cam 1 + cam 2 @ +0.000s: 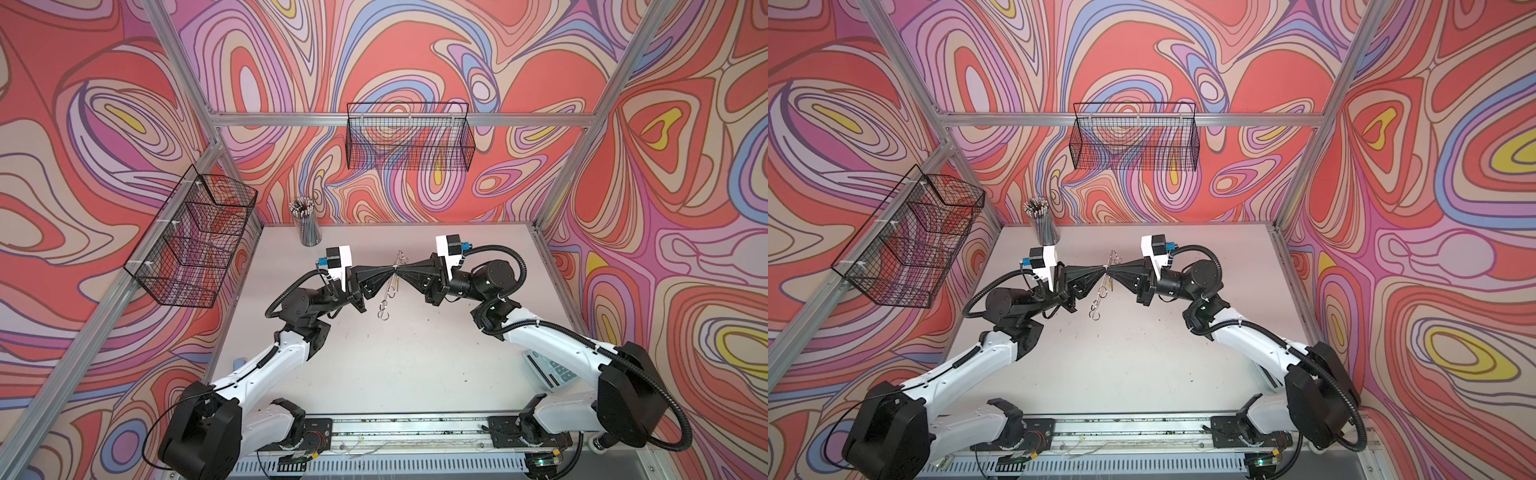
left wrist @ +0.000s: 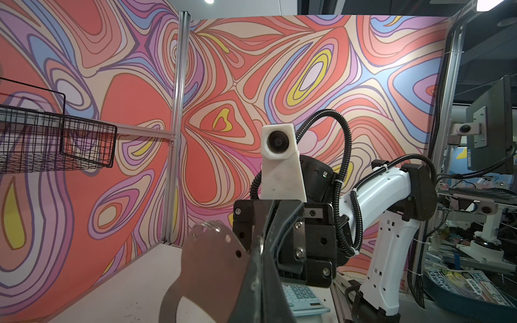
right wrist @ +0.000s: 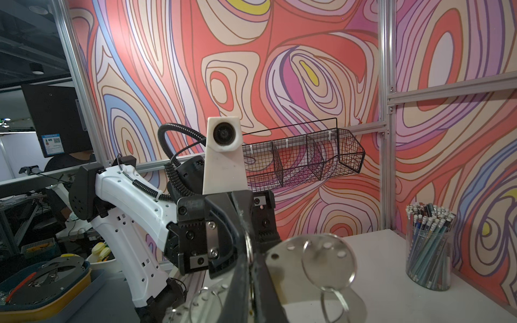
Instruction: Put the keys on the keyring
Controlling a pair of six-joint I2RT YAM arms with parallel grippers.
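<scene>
the keyring (image 1: pixel 390 293) looks stiff, thin and slippery; left pincer (image 1: pixel 392 272) and right pincer (image 1: pixel 400 272) meet tip to tip, both clamped on its flat rim.

In both top views you see the keyring (image 1: pixel 390 286) only edge-on, and its keys are too small to pick out. In the left wrist view its plate runs off the frame's edge and behind a jaw. In the right wrist view the wire rings (image 3: pixel 302 260) blur. The right arm hides most of the calculator (image 1: pixel 559 370).
</scene>
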